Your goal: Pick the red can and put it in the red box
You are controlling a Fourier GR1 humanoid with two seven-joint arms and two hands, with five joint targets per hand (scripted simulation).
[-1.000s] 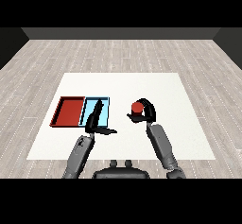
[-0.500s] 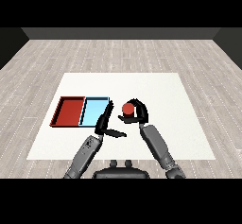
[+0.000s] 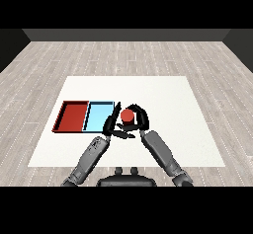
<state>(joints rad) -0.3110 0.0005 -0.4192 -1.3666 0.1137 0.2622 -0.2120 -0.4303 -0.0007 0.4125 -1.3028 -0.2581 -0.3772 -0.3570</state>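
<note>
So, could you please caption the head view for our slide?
Right hand curled round the red can beside the light blue tray, left hand close alongside.

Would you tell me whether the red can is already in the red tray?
No, the red can is held by the right hand, right of both trays, while the red tray holds nothing.

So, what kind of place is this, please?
Probably a bare test room for robot handling work, not a home. A white table stands on a grey plank floor, holding only a red tray, a light blue tray and a red can in the right hand.
</note>
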